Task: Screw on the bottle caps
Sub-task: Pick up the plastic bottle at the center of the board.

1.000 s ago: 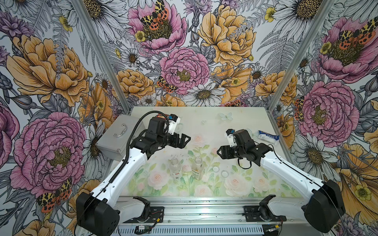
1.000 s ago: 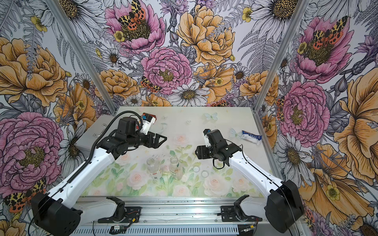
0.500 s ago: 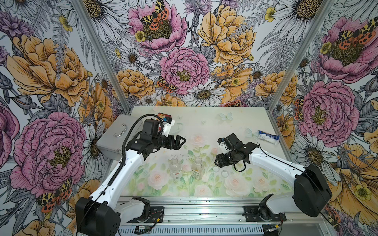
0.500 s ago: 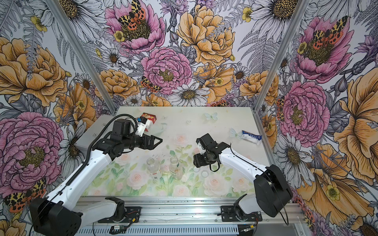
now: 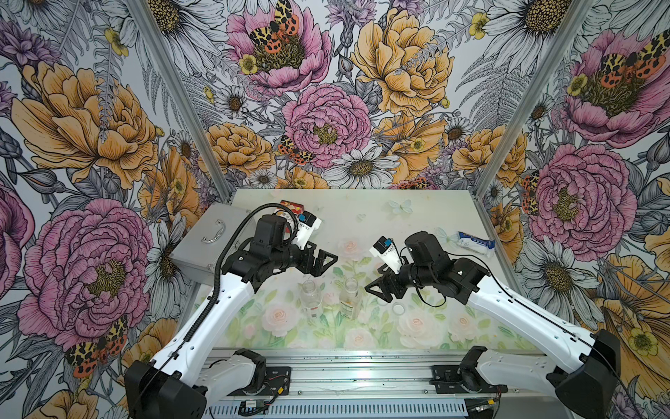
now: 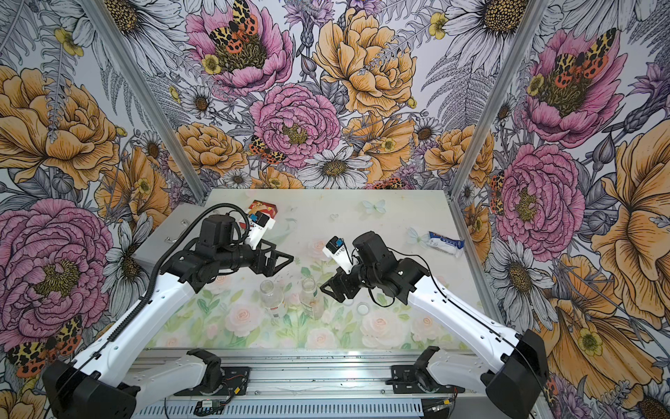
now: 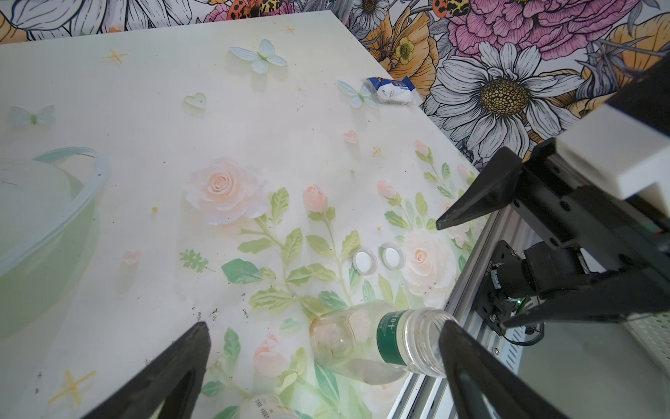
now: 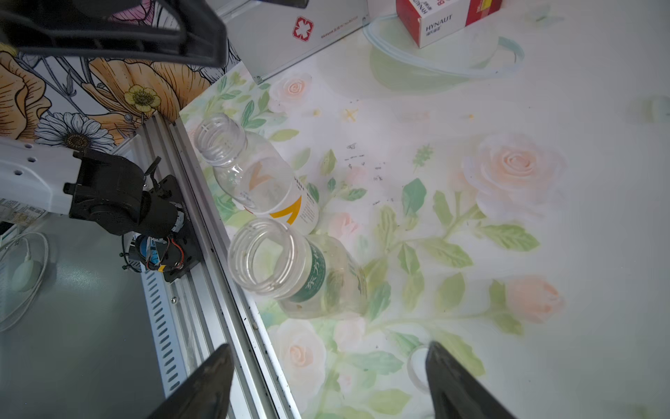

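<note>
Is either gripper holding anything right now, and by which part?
Nothing is held. The left gripper and right gripper are both open and empty; the caps lie on the table.

3 floral-print walls [image 5: 326, 109]; aluminium corner posts [image 5: 181, 98]; pale rose-print tabletop [image 5: 344, 210]; even bright light.

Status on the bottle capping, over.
Left gripper, right gripper open, empty. Two clear bottles upright, uncapped. Two small white round caps on table. Nothing blocking.
</note>
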